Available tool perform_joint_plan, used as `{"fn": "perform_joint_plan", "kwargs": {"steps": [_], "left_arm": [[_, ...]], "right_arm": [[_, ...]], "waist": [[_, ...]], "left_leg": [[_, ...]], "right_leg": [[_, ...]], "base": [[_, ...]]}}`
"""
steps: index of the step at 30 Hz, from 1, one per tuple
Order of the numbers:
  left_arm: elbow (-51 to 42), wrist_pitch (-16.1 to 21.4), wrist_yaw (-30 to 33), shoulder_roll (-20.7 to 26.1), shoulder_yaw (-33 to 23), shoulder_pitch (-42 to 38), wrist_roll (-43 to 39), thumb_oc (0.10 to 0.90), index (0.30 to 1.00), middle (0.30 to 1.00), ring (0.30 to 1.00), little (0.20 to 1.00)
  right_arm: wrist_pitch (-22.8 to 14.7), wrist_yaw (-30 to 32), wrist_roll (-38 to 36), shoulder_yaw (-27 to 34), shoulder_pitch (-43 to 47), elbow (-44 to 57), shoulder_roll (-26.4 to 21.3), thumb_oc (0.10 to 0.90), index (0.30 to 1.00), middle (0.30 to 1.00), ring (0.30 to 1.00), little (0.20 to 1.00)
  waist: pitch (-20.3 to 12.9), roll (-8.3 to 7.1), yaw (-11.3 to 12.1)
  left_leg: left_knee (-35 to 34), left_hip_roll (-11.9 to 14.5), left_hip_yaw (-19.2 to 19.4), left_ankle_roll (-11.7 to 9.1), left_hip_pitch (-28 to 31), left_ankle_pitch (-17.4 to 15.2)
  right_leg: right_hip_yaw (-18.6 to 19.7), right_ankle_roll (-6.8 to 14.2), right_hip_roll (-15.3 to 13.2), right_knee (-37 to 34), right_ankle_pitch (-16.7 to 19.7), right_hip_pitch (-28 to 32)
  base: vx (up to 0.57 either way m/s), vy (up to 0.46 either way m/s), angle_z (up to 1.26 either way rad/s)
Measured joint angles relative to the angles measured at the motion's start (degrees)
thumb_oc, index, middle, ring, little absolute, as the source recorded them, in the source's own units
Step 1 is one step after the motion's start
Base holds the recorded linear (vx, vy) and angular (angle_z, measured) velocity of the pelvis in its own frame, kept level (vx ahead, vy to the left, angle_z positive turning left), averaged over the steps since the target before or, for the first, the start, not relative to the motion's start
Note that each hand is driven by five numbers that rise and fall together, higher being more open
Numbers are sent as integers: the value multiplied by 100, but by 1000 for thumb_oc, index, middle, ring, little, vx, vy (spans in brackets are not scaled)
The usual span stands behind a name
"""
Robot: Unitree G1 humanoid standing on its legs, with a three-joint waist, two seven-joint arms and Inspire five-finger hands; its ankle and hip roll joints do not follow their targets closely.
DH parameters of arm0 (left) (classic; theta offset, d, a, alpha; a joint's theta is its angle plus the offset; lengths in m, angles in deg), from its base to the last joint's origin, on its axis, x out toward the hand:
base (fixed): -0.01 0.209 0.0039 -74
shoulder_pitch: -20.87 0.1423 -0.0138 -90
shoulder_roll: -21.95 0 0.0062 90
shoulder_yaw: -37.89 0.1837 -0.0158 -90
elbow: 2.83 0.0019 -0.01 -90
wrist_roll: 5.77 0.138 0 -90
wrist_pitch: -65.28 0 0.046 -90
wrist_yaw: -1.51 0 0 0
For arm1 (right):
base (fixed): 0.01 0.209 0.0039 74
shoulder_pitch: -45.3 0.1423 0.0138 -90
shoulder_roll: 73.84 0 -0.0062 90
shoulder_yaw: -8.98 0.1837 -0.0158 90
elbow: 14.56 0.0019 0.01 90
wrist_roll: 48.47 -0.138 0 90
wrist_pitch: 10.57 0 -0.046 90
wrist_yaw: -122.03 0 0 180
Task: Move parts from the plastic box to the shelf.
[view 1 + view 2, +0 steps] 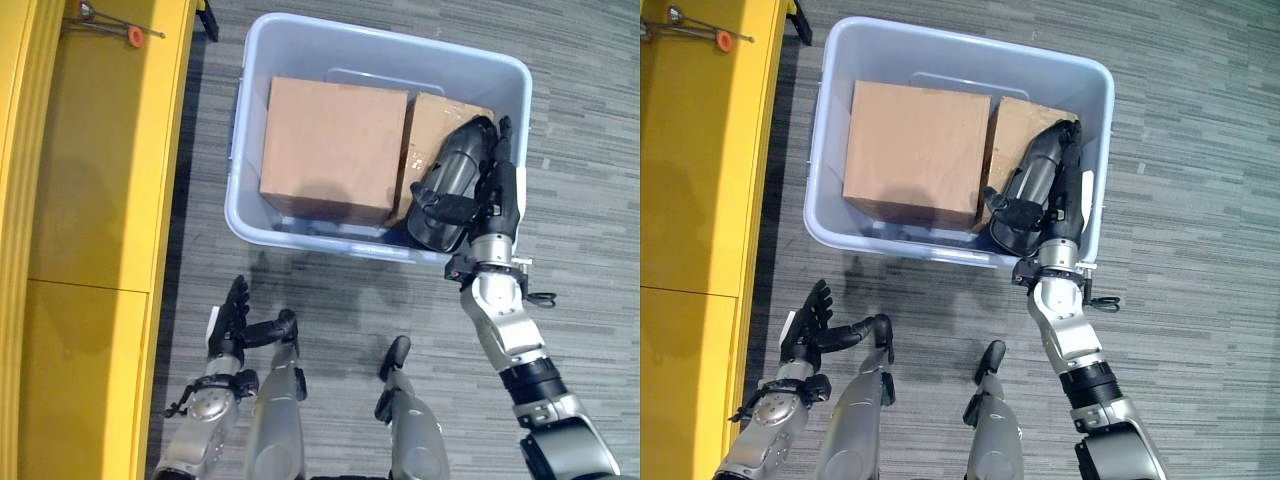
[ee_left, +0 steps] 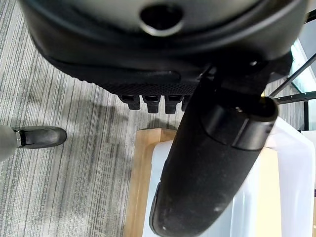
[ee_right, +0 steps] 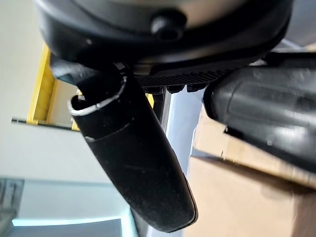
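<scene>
Currently right hand [image 1: 497, 205] rests straight-fingered against black part [image 1: 447, 190] in plastic box [image 1: 262, 45], upper centre; two cardboard boxes [image 1: 332, 148] alongside; left hand [image 1: 232, 318] spread, lower left; yellow shelf [image 1: 100, 150] left.

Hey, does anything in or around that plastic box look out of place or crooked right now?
Nothing stands out. The two cardboard boxes sit in the plastic box; the right hand is on a black part there.
</scene>
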Motion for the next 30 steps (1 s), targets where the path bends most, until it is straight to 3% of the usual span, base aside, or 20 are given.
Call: {"fn": "perform_joint_plan", "kwargs": {"steps": [7, 16, 19, 22, 24, 30], "left_arm": [[-16, 38, -10, 7, -12, 3, 4, 900, 1000, 1000, 1000, 1000], [-9, 112, -20, 13, -27, 8, 4, 900, 1000, 1000, 1000, 1000], [-9, 114, -21, 15, -30, 9, 4, 900, 1000, 1000, 1000, 1000], [2, 119, -29, 16, -26, 5, 1, 900, 1000, 1000, 1000, 1000], [0, 156, -28, 16, -28, -4, 1, 900, 1000, 1000, 1000, 1000], [15, 223, -30, 9, 3, -34, -38, 900, 1000, 1000, 1000, 1000]], "right_arm": [[199, -152, 976, -57, 43, -217, -931, 900, 1000, 1000, 1000, 1000], [216, -286, 1393, -13, 54, -249, -1246, 900, 1000, 1000, 1000, 1000], [218, -323, 1398, -14, 54, -272, -1320, 900, 1000, 1000, 1000, 1000], [191, -403, 1371, -97, 265, -949, -1329, 900, 1000, 1000, 1000, 1000], [230, -489, 1232, -170, 496, -1494, -1326, 900, 1000, 1000, 1000, 1000], [246, -560, 737, -360, 875, -1905, -1279, 900, 1000, 1000, 1000, 1000]], "waist": [[10, 22, 23], [12, 26, -9], [12, 26, -28], [12, 26, -46], [13, 30, -28], [26, 92, -18]], "left_leg": [[-53, 14, -5, -9, -54, 45], [-124, 24, -3, -22, -89, 69], [-153, 24, -5, -23, -127, 88], [-177, 22, -16, -22, -161, 106], [-178, 25, -4, -22, -221, 114], [-177, 49, -17, -14, -538, 166]], "right_leg": [[-5, 0, 21, -5, 0, -65], [-1, 0, 37, -7, 1, -165], [0, 0, 41, -7, 1, -211], [2, 0, 44, -7, 0, -239], [3, 0, 45, 1, 1, -329], [1, -15, 68, 32, 17, -646]], "base": [[0, 0, 0], [0, -5, -2], [1, -9, 1], [1, -16, 2], [-2, -17, -4], [0, 0, 0]]}}
